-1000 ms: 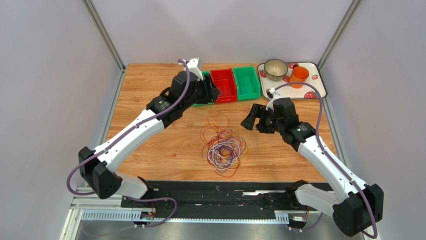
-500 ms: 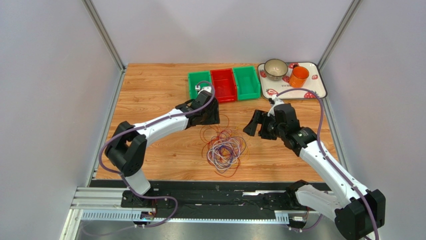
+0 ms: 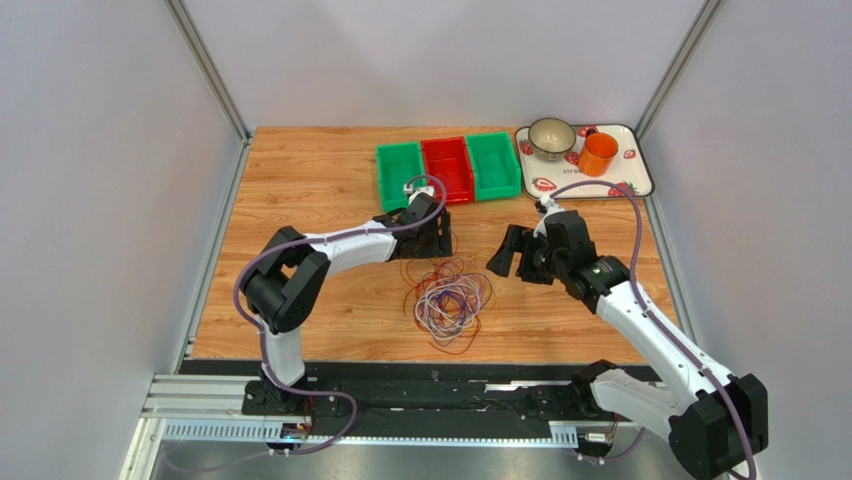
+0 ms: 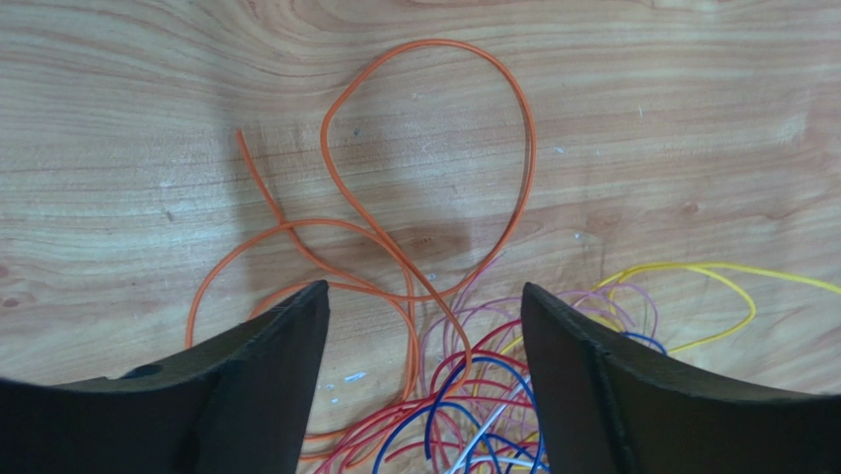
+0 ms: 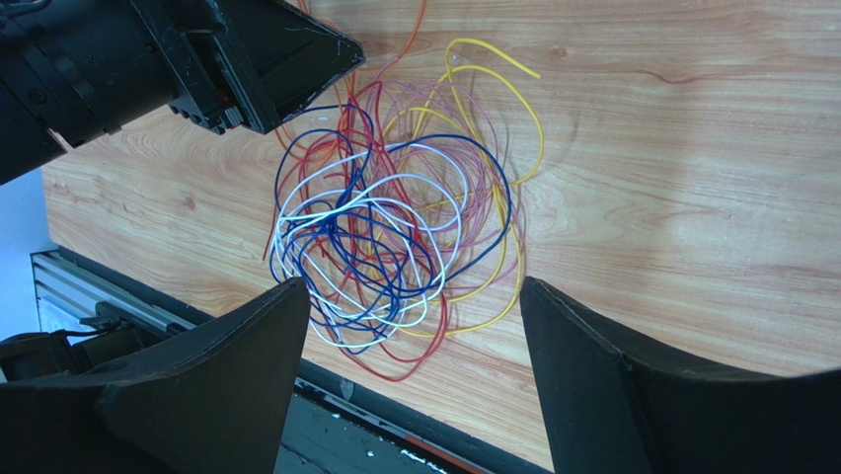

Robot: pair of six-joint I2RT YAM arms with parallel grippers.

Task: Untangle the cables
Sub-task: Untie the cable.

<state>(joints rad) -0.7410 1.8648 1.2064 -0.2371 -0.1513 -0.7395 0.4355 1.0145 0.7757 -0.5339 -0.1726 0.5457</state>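
Compared with a second ago, the left arm has pulled back from the far bins and folded its elbow. The left hand (image 3: 432, 235) now sits low at the far left edge of the cables (image 3: 450, 297), its fingers spread apart and gripping nothing. The right hand (image 3: 508, 250) is almost where it was, just right of the heap, also spread wide and empty. The cables lie in the same heap at the middle of the tabletop (image 3: 300, 190).

Along the far edge stand a green bin (image 3: 398, 174), a red bin (image 3: 447, 168) and a second green bin (image 3: 493, 164), touching side by side. Right of them a tray (image 3: 634, 182) carries a bowl (image 3: 551, 137) and an orange cup (image 3: 598, 154). In the right wrist view, the left hand covers the heap's far end.

The cables are thin, glossy wires curled in overlapping loops of red, blue, white, yellow and purple. An orange cable (image 4: 434, 42) loops out alone beyond the left hand. The tabletop is pale, grained wood. The hands' fingers are matte black wedges. The tray is white with red spots and rounded corners.
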